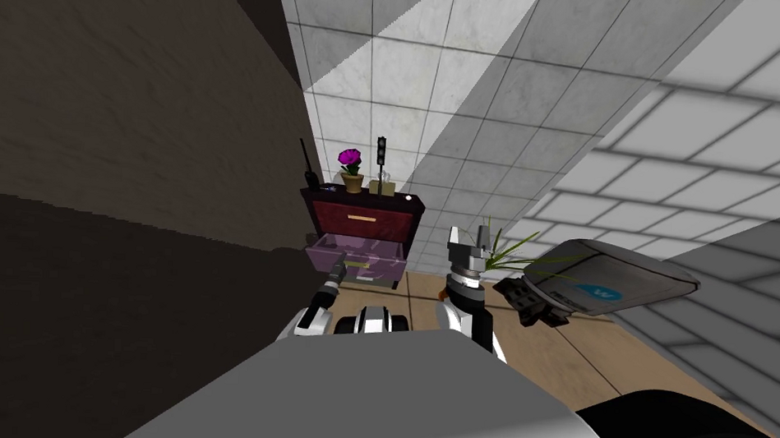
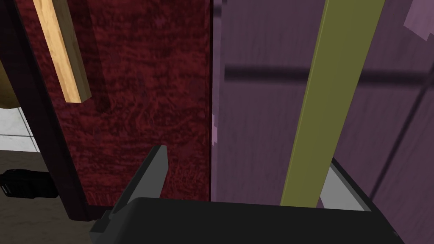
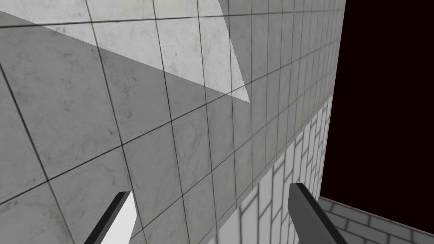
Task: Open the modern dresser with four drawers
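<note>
Risks slipping off the olive handle of the pulled-out purple drawer, left gripper spread loosely around it, unclamped; right gripper likewise spread, idle.

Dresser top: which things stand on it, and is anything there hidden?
On the dresser stand a black radio with an antenna, a potted purple flower, a traffic-light figure and a small white item. Whatever lies behind them is covered.
</note>
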